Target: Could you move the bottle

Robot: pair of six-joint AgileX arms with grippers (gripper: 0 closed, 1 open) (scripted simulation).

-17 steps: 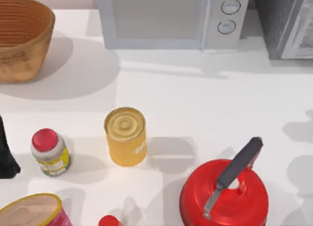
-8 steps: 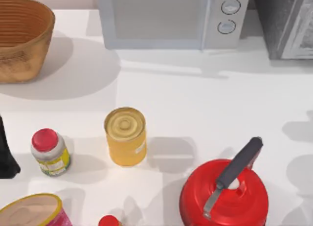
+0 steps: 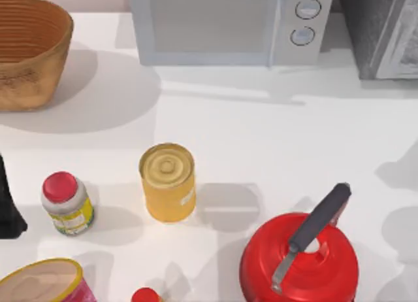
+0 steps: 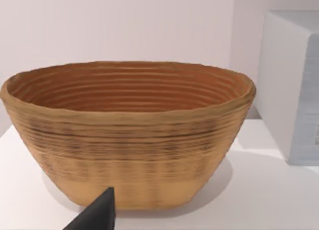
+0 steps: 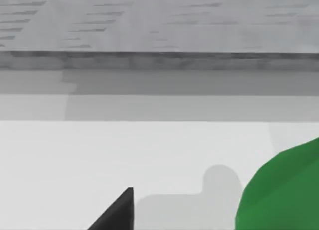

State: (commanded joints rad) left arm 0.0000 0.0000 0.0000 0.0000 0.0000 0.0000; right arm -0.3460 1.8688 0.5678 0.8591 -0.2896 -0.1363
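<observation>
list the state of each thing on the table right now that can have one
microwave: door shut
wicker basket: upright, nothing seen inside
yellow can: upright, top sealed
red-capped jar: upright, cap on
red kettle: upright, lid on, handle across the top
pink tub: upright at the near edge
green object: partly in the right wrist view, pose cannot be told
left arm: at the table's left edge

A ribbed yellow tin can (image 3: 168, 182) is standing mid-table, a woven wicker basket (image 3: 29, 50) sitting at its ten o'clock, a red lidded kettle (image 3: 299, 261) at four.
</observation>
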